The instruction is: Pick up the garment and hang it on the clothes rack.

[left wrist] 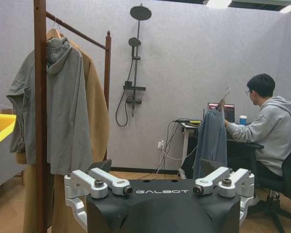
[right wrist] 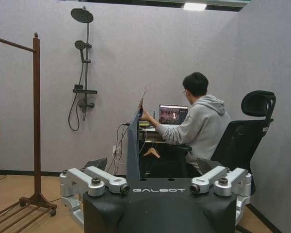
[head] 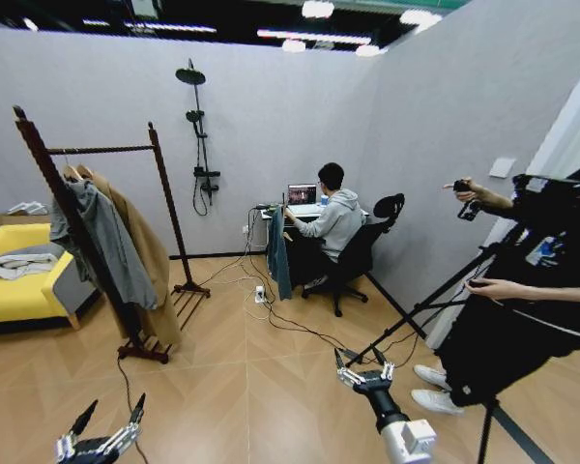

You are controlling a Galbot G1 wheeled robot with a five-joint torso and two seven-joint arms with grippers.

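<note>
The garment (head: 277, 253) hangs at the desk edge, held up by a seated person's hand (head: 289, 223). Bare floor separates it from the clothes rack (head: 106, 150). Both grippers, left (head: 104, 422) and right (head: 363, 366), are low, fingers spread, holding nothing.

grey walls (head: 271, 145), wooden floor (head: 242, 377), yellow sofa (head: 19, 290), ceiling lights (head: 317, 10)

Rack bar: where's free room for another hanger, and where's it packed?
Free: the clothes rack top bar from the tan coat across to the far post. Crowded: the near-post end, where the grey hooded jacket and coat hang together. The garment hangs by the desk; both pincers are low, open.
</note>
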